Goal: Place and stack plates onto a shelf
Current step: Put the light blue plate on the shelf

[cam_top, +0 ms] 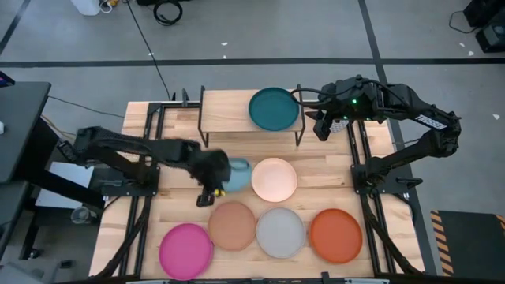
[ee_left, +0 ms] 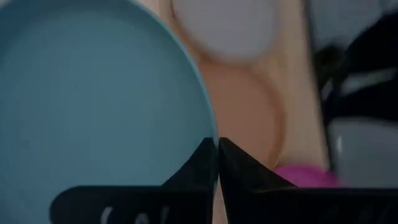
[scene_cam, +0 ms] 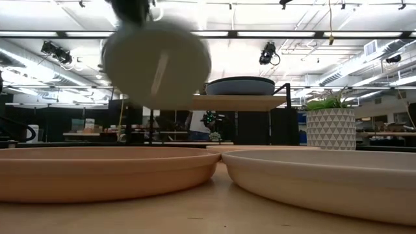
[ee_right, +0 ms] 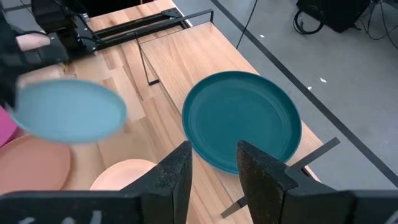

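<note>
My left gripper (cam_top: 211, 188) is shut on the light blue plate (cam_top: 237, 173), above the table's middle. The low view shows that plate (scene_cam: 156, 62) in the air, steeply tilted. It fills much of the left wrist view (ee_left: 93, 106). The dark teal plate (cam_top: 274, 109) lies flat on the right half of the shelf (cam_top: 227, 112), as the right wrist view (ee_right: 242, 118) also shows. My right gripper (cam_top: 323, 126) hangs open just beyond the shelf's right end, touching nothing. No bright blue plate is in view. My left gripper pinches the light blue plate's rim (ee_left: 208, 134) between its two fingers, coming from the table's left. The plate is lifted clear of the table and steeply tilted, with its underside (scene_cam: 156, 62) turned toward the near edge.
Several plates lie flat on the table: cream-white (cam_top: 274, 180) in the middle, then magenta (cam_top: 186, 251), peach-tan (cam_top: 233, 225), grey (cam_top: 281, 233) and orange (cam_top: 335, 235) along the near edge. The shelf's left half is bare wood. Black arm frames run along both table sides.
</note>
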`<state>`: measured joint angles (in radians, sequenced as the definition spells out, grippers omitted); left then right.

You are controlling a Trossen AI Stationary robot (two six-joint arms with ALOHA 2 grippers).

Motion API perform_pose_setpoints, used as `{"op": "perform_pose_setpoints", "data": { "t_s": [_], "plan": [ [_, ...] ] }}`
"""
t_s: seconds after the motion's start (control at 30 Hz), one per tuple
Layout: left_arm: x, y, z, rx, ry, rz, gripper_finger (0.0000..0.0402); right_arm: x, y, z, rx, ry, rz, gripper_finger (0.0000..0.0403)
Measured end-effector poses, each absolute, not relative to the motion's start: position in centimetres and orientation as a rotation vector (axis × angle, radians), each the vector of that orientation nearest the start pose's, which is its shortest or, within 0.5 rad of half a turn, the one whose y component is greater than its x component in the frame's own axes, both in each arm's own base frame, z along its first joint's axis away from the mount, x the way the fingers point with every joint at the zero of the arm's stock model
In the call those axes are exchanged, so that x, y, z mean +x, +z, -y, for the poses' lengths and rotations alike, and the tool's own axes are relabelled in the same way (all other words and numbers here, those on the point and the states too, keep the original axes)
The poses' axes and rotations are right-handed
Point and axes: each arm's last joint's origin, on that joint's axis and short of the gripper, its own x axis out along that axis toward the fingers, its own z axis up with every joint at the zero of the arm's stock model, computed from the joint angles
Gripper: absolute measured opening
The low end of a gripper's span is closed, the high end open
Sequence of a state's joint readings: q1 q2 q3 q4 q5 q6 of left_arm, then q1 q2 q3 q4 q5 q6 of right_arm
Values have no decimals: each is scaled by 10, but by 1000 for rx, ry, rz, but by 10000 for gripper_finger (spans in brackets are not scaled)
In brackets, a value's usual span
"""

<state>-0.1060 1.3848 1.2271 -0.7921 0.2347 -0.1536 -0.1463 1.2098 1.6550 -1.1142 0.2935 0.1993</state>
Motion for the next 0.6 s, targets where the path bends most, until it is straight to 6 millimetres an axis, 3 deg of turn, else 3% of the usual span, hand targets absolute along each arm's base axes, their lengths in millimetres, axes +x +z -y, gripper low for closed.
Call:
{"op": "perform_pose_setpoints", "data": {
  "t_s": [0.17, 0.27, 0.4, 0.6],
  "plan": [
    [253, 385, 17, -217, -167, -695, 14, 194, 452, 37, 140, -488, -613, 132],
    [242, 411, 1, -126, -3, -618, 14, 195, 453, 37, 142, -487, -595, 132],
    [234, 412, -25, -16, 174, -716, 14, 196, 455, 37, 143, -486, -581, 132],
    [247, 379, -70, 22, 265, -976, 14, 197, 456, 37, 145, -485, -564, 132]
  ]
}}
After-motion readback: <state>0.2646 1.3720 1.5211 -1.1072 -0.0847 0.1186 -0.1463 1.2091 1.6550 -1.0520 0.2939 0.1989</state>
